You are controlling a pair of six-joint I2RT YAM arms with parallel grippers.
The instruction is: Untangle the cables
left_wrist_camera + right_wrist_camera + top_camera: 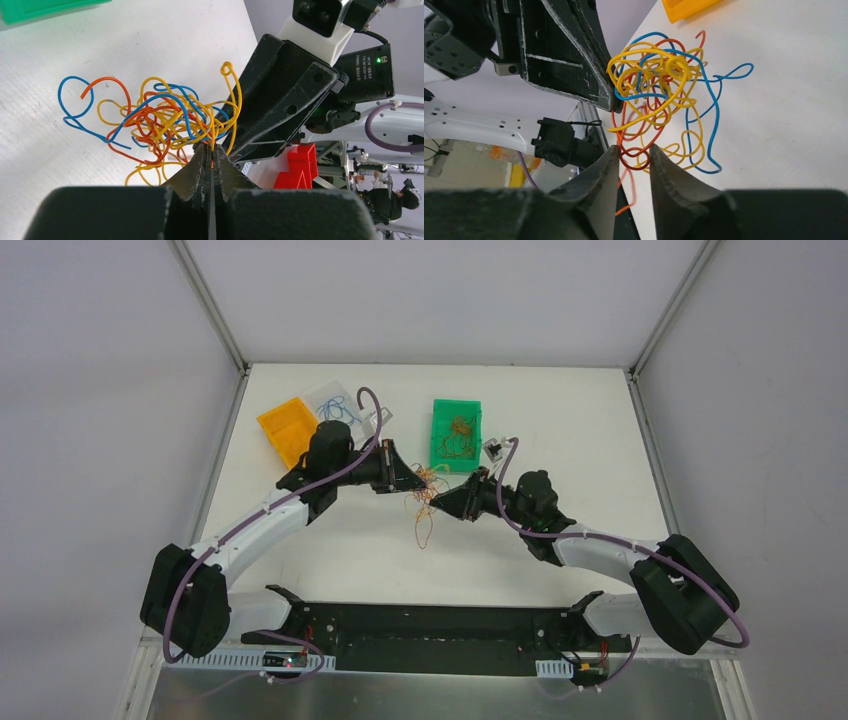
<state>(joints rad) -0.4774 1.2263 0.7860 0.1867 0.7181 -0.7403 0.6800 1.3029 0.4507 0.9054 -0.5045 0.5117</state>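
I see left pincer point(211, 151) clamped tight on yellow-orange strand of cables point(165, 117). right pincer point(634, 152): fingers parted, dark red loop sitting in gap, not squeezed as far as I can tell. Both pincers nose to nose mid worktop point(340, 550), with orange, blue and yellow tangle bunched between them and few strands trailing toward arm bases. Just behind, green bin point(457, 435); orange bin point(285, 430) back left.

Bright, even light, soft shadows; near foreground slightly blurred.
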